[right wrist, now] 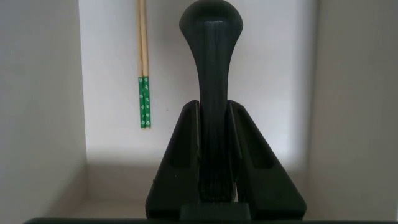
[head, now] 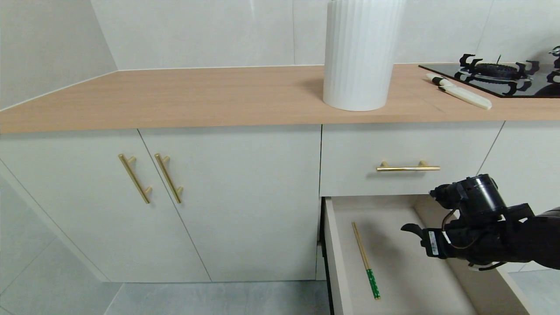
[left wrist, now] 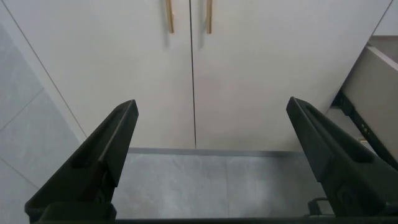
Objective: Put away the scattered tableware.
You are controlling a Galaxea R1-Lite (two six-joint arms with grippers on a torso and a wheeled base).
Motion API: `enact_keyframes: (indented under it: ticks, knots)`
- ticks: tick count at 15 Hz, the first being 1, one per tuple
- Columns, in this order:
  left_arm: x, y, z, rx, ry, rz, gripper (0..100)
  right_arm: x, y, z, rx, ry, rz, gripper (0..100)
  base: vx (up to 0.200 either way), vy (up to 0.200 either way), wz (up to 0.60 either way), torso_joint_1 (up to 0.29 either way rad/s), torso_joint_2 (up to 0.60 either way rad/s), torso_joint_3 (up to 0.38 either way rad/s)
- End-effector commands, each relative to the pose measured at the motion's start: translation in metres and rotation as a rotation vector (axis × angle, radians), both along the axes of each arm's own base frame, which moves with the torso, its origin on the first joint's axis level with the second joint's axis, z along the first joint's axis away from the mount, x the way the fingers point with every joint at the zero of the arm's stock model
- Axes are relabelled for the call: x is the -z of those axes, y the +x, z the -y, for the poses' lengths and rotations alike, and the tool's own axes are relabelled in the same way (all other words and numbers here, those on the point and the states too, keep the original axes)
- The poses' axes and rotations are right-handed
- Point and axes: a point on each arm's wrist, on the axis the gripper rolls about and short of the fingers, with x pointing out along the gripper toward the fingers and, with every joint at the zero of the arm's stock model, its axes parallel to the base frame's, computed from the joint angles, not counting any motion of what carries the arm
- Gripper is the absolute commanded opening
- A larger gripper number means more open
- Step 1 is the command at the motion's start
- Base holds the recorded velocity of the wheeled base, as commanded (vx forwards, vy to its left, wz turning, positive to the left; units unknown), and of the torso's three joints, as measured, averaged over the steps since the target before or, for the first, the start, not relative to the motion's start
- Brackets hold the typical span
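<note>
Chopsticks (head: 365,260) lie in drawer (head: 334,245), apart from closed right gripper (head: 410,228)

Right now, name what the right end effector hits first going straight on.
The right end effector, shut, would probably meet the open drawer's bare floor first, beside the chopsticks, not on them; depth is unclear.

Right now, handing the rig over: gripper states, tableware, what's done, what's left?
Left gripper: open, empty, low before the white cabinet doors.
Right gripper: shut on a dark spoon, above the open pale drawer.
Done: wooden chopsticks with green ends lie in the drawer.
Left: the held spoon; cream-coloured knife on the wooden countertop beside the black hob; drawer to shut.
</note>
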Motion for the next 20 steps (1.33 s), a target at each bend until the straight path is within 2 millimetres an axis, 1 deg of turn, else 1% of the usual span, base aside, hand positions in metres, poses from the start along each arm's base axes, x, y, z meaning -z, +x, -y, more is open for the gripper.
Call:
enact_keyframes:
  ticks: [1, 3, 4, 5, 7, 11, 12, 16, 20]
  knots:
    - [0.000, 0.000, 0.000, -0.001, 0.000, 0.000, 100, 0.008, 0.003, -0.001, -0.001, -0.007, -0.022, 0, 0.000, 0.000, 0.00, 0.000, 0.00, 0.000]
    - [0.000, 0.000, 0.000, -0.001, 0.000, 0.000, 100, 0.020, 0.010, -0.003, 0.000, -0.014, -0.043, 0, 0.000, 0.000, 0.00, 0.000, 0.00, 0.000]
    - [0.000, 0.000, 0.000, -0.001, 0.000, -0.002, 100, 0.032, 0.015, -0.004, 0.003, -0.023, -0.062, 0, 0.000, 0.000, 0.00, 0.000, 0.00, 0.000]
    - [0.000, 0.000, 0.000, -0.001, 0.000, -0.002, 100, 0.061, 0.027, -0.007, 0.028, -0.065, -0.086, 0, 0.000, 0.000, 0.00, 0.000, 0.00, 0.000]
    - [0.000, 0.000, 0.000, -0.001, 0.000, 0.000, 100, 0.095, 0.040, -0.007, 0.062, -0.088, -0.072, 0, 0.000, 0.000, 0.00, 0.000, 0.00, 0.000]
    - [0.000, 0.000, 0.000, -0.001, 0.000, -0.002, 100, 0.136, 0.054, -0.004, 0.075, -0.078, -0.023, 0, 0.000, 0.000, 0.00, 0.000, 0.00, 0.000]
    - [0.000, 0.000, 0.000, 0.001, 0.000, 0.000, 100, 0.141, 0.057, -0.005, 0.069, -0.081, -0.008, 0, 0.000, 0.000, 0.00, 0.000, 0.00, 0.000]
    - [0.000, 0.000, 0.000, -0.001, 0.000, 0.000, 100, 0.149, 0.060, -0.004, 0.060, -0.092, 0.001, 0, 0.000, 0.000, 0.00, 0.000, 0.00, 0.000]
    - [0.000, 0.000, 0.000, -0.001, 0.000, 0.000, 100, 0.150, 0.065, 0.002, 0.079, -0.093, 0.008, 0, 0.000, 0.000, 0.00, 0.000, 0.00, 0.000]
